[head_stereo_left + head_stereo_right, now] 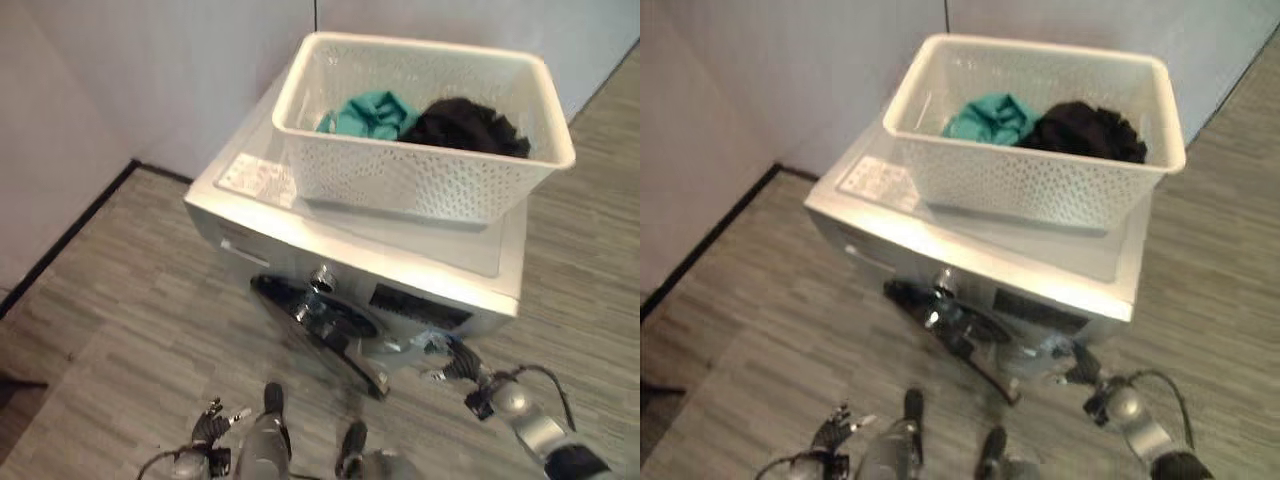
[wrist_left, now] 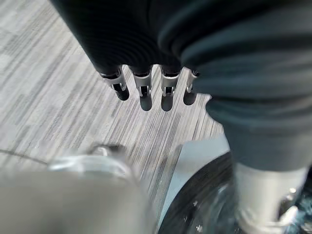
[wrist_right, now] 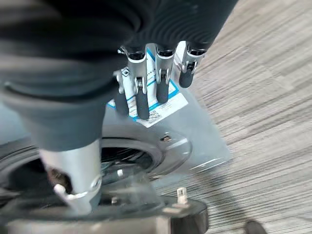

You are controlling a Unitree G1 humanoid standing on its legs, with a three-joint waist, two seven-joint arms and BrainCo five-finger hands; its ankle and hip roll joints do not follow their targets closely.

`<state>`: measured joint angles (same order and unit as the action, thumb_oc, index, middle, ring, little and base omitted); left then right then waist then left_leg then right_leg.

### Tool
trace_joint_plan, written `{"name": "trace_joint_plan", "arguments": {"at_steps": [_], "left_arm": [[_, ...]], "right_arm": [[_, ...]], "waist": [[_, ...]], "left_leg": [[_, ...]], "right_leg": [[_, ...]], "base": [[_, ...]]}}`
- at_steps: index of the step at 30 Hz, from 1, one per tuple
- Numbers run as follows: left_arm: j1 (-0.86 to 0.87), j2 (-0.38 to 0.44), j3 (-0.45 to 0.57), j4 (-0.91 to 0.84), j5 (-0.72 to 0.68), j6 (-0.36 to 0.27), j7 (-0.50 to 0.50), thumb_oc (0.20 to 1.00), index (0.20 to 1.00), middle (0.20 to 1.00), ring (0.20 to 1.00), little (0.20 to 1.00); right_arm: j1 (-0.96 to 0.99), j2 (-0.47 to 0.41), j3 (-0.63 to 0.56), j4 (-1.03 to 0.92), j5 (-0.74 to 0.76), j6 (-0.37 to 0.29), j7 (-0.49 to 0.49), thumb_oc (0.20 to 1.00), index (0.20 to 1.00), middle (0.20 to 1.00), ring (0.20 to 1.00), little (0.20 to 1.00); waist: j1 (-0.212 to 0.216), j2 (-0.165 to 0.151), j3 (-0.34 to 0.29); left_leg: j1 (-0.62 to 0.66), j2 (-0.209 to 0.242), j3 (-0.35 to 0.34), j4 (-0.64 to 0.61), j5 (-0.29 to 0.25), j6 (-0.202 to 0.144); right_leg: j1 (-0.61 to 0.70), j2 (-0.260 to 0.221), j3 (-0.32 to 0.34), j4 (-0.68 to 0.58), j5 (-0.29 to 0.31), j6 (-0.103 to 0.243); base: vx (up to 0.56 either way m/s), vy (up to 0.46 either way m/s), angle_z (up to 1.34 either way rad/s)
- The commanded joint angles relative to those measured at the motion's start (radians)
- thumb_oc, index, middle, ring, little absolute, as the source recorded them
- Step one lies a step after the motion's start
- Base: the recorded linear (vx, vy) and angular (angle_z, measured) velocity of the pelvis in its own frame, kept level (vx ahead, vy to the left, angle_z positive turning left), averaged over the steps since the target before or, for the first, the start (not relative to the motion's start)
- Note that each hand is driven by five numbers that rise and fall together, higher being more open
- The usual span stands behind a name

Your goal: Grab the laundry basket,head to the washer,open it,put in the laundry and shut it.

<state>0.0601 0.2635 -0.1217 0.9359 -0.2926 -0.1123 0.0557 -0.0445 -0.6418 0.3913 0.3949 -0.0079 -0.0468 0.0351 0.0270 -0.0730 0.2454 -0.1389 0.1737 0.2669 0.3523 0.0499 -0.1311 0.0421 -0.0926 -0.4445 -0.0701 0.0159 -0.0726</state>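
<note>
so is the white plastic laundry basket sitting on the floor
No, the white perforated plastic laundry basket rests on top of the silver front-loading washer, with teal and black clothes inside.

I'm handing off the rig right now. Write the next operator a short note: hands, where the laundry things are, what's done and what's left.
Left hand: open, fingers straight over the floor, holding nothing.
Right hand: open, fingers straight, in front of the washer, by its door.
Laundry basket sits on top of the washer, teal garment and black garment inside it.
Done: basket brought to the washer, door swung partly open.
Left: load both garments into the drum, shut the door.
</note>
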Motion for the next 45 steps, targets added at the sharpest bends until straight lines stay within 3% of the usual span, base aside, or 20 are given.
{"name": "trace_joint_plan", "arguments": {"at_steps": [1,2,5,9,13,14,15,25,30,32,34,35,36,40,45], "left_arm": [[0.030,-0.012,-0.047,-0.014,0.043,-0.013,-0.019,1.000,1.000,1.000,1.000,1.000],[0.052,-0.016,-0.063,-0.018,0.058,-0.009,-0.038,1.000,1.000,1.000,1.000,1.000],[0.069,-0.006,-0.092,-0.063,0.066,-0.015,-0.052,1.000,1.000,1.000,1.000,1.000],[0.047,0.005,-0.122,-0.088,0.044,-0.025,-0.047,1.000,1.000,1.000,1.000,1.000],[0.043,0.009,-0.127,-0.092,0.028,-0.047,-0.019,1.000,1.000,1.000,1.000,1.000],[0.041,0.009,-0.127,-0.092,0.028,-0.048,-0.018,1.000,1.000,1.000,1.000,1.000],[0.035,0.011,-0.125,-0.079,0.024,-0.054,-0.008,1.000,1.000,1.000,1.000,1.000],[0.015,0.020,-0.150,-0.052,0.006,-0.083,0.020,1.000,1.000,1.000,1.000,1.000],[-0.012,0.009,-0.170,-0.063,-0.016,-0.089,0.041,1.000,1.000,1.000,1.000,1.000],[-0.046,0.003,-0.209,-0.060,-0.009,-0.091,0.051,1.000,1.000,1.000,1.000,1.000],[-0.064,0.006,-0.238,-0.064,-0.016,-0.097,0.062,1.000,1.000,1.000,1.000,1.000],[-0.065,0.007,-0.237,-0.064,-0.016,-0.097,0.062,1.000,1.000,1.000,1.000,1.000],[-0.077,0.007,-0.262,-0.059,-0.025,-0.103,0.075,1.000,1.000,1.000,1.000,1.000],[-0.084,0.007,-0.287,-0.057,-0.037,-0.124,0.111,1.000,1.000,1.000,1.000,1.000],[-0.072,0.027,-0.274,-0.144,-0.024,-0.164,0.161,1.000,1.000,1.000,1.000,1.000]], "right_arm": [[-0.004,-0.011,-0.040,-0.006,-0.016,-0.045,-0.007,1.000,1.000,1.000,1.000,1.000],[-0.015,-0.006,-0.040,0.000,-0.010,-0.054,-0.004,1.000,1.000,1.000,1.000,1.000],[-0.084,0.027,-0.026,0.046,0.011,-0.072,-0.030,1.000,1.000,1.000,1.000,1.000],[-0.163,0.095,-0.017,0.123,0.035,-0.075,-0.090,1.000,1.000,1.000,1.000,1.000],[-0.219,0.171,-0.002,0.211,0.083,-0.093,-0.133,1.000,1.000,1.000,1.000,1.000],[-0.221,0.170,-0.003,0.212,0.084,-0.094,-0.134,1.000,1.000,1.000,1.000,1.000],[-0.243,0.184,0.002,0.234,0.108,-0.105,-0.140,1.000,1.000,1.000,1.000,1.000],[-0.365,0.201,0.033,0.352,0.154,-0.107,-0.170,1.000,1.000,1.000,1.000,1.000],[-0.393,0.359,0.094,0.417,0.275,-0.109,-0.154,1.000,1.000,1.000,1.000,1.000],[-0.425,0.511,0.166,0.471,0.434,-0.116,-0.105,1.000,1.000,1.000,1.000,1.000],[-0.456,0.598,0.210,0.521,0.538,-0.119,-0.077,1.000,1.000,1.000,1.000,1.000],[-0.458,0.600,0.210,0.523,0.539,-0.120,-0.076,1.000,1.000,1.000,1.000,1.000],[-0.483,0.674,0.253,0.552,0.637,-0.111,-0.049,1.000,1.000,1.000,1.000,1.000],[-0.500,0.728,0.313,0.573,0.669,-0.112,-0.045,1.000,1.000,1.000,1.000,1.000],[-0.474,0.714,0.320,0.600,0.654,-0.117,-0.058,1.000,1.000,1.000,1.000,1.000]], "waist": [[0.010,0.051,-0.045],[0.001,0.074,-0.061],[0.007,0.099,-0.058],[0.012,0.123,-0.027],[0.040,0.168,0.017],[0.037,0.159,0.022],[0.049,0.172,0.034],[0.072,0.184,0.070],[0.101,0.183,0.076],[0.126,0.189,0.087],[0.142,0.194,0.097],[0.142,0.193,0.098],[0.161,0.197,0.102],[0.184,0.198,0.107],[0.193,0.190,0.100]], "left_leg": [[0.108,0.028,-0.040,-0.075,-0.145,0.035],[0.176,0.005,-0.033,-0.155,-0.173,0.039],[0.201,-0.014,-0.023,-0.261,-0.170,0.041],[0.161,-0.045,-0.035,-0.282,-0.164,0.051],[0.130,-0.080,-0.076,-0.298,-0.167,0.061],[0.118,-0.089,-0.068,-0.295,-0.149,0.067],[0.102,-0.089,-0.084,-0.285,-0.168,0.064],[-0.001,-0.123,-0.111,-0.247,-0.159,0.080],[-0.008,-0.139,-0.120,-0.253,-0.157,0.093],[-0.015,-0.145,-0.118,-0.249,-0.158,0.096],[-0.020,-0.148,-0.120,-0.246,-0.157,0.097],[-0.020,-0.148,-0.120,-0.246,-0.157,0.097],[-0.025,-0.149,-0.119,-0.245,-0.156,0.097],[-0.033,-0.151,-0.122,-0.241,-0.154,0.094],[-0.032,-0.157,-0.129,-0.229,-0.167,0.096]], "right_leg": [[-0.025,-0.070,0.047,-0.017,-0.030,0.146],[-0.033,-0.063,0.036,-0.017,-0.025,0.153],[-0.069,-0.063,0.041,-0.017,-0.005,0.164],[-0.123,-0.093,0.050,-0.017,0.036,0.171],[-0.136,-0.127,0.057,-0.017,0.058,0.191],[-0.146,-0.139,0.047,-0.017,0.074,0.183],[-0.151,-0.141,0.055,-0.017,0.073,0.195],[-0.210,-0.192,0.055,-0.017,0.119,0.207],[-0.217,-0.198,0.055,-0.017,0.125,0.211],[-0.222,-0.204,0.053,-0.017,0.133,0.215],[-0.225,-0.208,0.053,-0.017,0.138,0.217],[-0.225,-0.208,0.053,-0.017,0.139,0.217],[-0.228,-0.213,0.049,-0.017,0.143,0.219],[-0.225,-0.225,0.038,-0.017,0.148,0.225],[-0.208,-0.236,0.023,-0.015,0.147,0.232]], "base": [[0.06,0.084,0.53],[0.02,0.081,0.50],[-0.06,0.082,0.43],[-0.15,0.109,0.04],[-0.07,0.126,0.43],[-0.04,0.085,0.41],[-0.08,0.047,0.34],[-0.04,0.037,0.09],[0.00,0.045,-0.01],[-0.03,0.078,-0.08],[-0.03,0.043,-0.13],[-0.03,0.055,-0.10],[-0.03,0.060,-0.08],[-0.01,0.048,0.01],[0.03,0.036,0.29]]}}
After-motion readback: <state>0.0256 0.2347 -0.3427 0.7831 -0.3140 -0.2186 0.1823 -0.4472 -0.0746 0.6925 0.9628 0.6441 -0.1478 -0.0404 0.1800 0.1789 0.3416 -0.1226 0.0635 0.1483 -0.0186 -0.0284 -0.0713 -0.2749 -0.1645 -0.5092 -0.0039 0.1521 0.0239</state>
